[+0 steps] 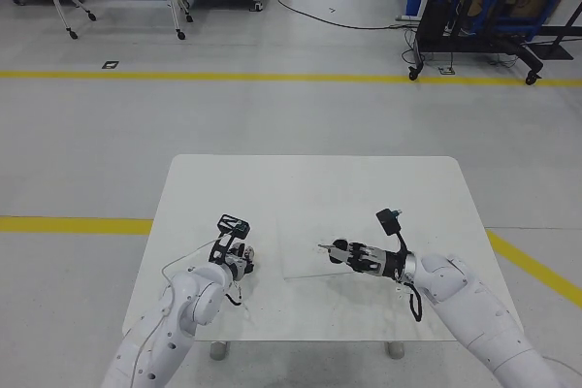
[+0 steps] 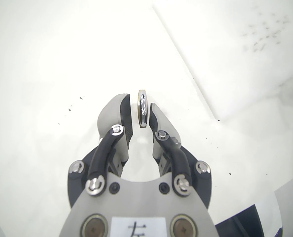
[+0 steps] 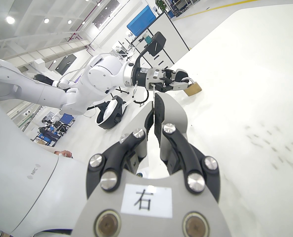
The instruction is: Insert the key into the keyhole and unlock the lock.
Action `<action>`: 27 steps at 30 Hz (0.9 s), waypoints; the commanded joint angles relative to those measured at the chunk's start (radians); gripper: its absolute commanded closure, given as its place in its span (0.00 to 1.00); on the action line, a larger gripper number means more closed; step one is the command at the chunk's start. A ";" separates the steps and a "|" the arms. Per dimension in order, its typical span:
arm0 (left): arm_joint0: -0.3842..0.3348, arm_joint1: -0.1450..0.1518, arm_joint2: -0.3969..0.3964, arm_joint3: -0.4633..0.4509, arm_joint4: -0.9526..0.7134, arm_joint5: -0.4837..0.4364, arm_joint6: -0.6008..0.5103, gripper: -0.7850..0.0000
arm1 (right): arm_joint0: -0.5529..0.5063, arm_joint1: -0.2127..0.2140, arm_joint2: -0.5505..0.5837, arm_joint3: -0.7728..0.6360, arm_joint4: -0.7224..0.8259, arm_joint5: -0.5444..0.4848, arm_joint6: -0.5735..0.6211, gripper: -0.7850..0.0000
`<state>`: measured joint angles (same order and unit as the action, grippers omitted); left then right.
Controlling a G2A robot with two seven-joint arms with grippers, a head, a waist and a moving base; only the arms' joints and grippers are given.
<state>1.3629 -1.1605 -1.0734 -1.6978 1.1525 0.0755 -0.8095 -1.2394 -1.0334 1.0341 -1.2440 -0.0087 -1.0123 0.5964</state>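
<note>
white table point(image 1: 301, 184): left fingers point(image 2: 126, 114) spread around the lock point(image 3: 193, 89) (at its shackle); right fingers point(image 3: 158, 114) pressed together.

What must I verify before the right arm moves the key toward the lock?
1. The key held in the right gripper: ok; it is shut, and a thin metal tip sticks out in front.
2. The lock held firmly by the left gripper: not ok; the gripper is open around the shackle.
3. The lock's body steadied on the table: ok, it seems to rest there.
4. The keyhole turned toward the key: cannot tell, too small to make out.
5. The right gripper aimed at the lock: roughly ok in the top view.
6. The key inserted: not ok; key and lock are apart.
</note>
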 commanded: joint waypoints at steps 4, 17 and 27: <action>-0.016 -0.005 0.011 0.000 0.013 0.007 -0.016 0.77 | 0.000 0.000 0.000 0.000 0.000 0.000 0.000 1.00; -0.008 -0.011 0.001 0.007 0.007 0.000 0.022 1.00 | 0.000 0.000 0.000 0.000 0.000 0.000 0.000 1.00; 0.078 0.001 -0.149 0.002 -0.314 -0.183 0.183 1.00 | 0.000 0.000 0.000 0.000 0.000 0.000 0.000 1.00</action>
<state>1.4412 -1.1599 -1.2234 -1.6954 0.8338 -0.1080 -0.6252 -1.2394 -1.0334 1.0341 -1.2440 -0.0087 -1.0123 0.5964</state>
